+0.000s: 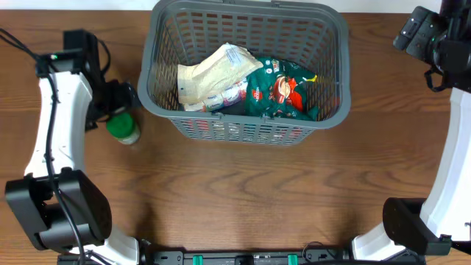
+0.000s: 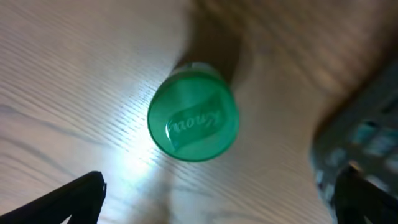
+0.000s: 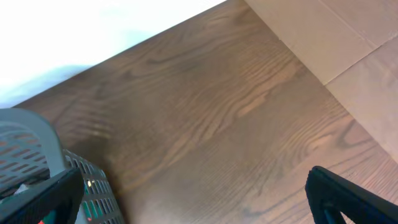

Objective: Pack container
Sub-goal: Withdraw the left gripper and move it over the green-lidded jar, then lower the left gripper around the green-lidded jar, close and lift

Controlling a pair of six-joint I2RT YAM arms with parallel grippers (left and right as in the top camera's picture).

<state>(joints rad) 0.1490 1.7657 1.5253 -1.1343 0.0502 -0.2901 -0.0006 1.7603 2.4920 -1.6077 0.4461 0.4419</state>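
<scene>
The container is a large dark-grey lattice basket at the table's far middle. It holds a beige bag and a green snack bag. A jar with a green lid stands upright on the table just left of the container. My left gripper hovers above the jar, open and empty; in the left wrist view the green lid is seen from above, ahead of the spread fingers. My right gripper is open and empty at the far right; its wrist view shows the container's corner.
The table's far edge meets a white surface. Tan floor panels lie beyond the table's right edge. The arm bases stand at the near corners.
</scene>
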